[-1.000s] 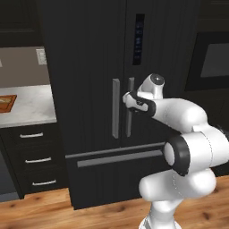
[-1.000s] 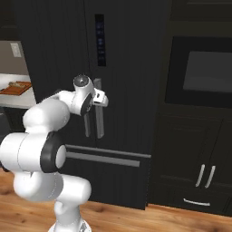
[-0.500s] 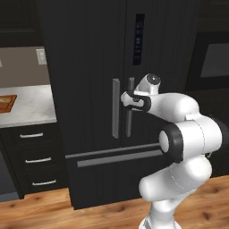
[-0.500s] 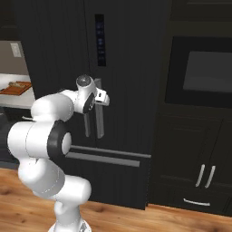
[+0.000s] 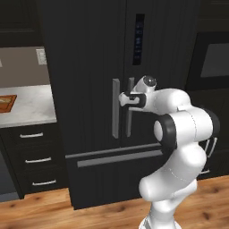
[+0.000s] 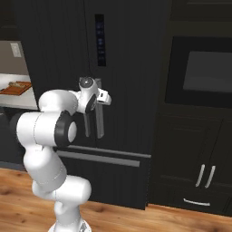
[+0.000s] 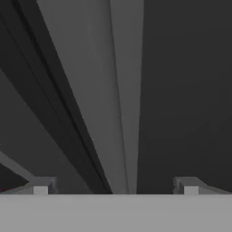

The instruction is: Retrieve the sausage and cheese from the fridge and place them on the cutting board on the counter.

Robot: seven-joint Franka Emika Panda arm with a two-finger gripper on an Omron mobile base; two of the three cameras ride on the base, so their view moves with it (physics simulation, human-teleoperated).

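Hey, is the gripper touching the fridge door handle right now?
Cannot tell. In the hand view the gripper is open with the grey fridge handle running between its fingertips, but no contact or gap shows plainly. The base views leave it unclear too.

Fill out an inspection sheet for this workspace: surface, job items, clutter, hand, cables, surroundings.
Surface: marble counter left of the fridge.
Job's things: fridge doors closed; cutting board on the counter, something small on it, too small to tell; sausage and cheese nothing seen.
Clutter: nothing seen.
Grippers: hand open, at the fridge's right handle, which runs between its fingertips in the hand view.
Cables: nothing seen.
Surroundings: dark drawers, wall oven, wood floor.
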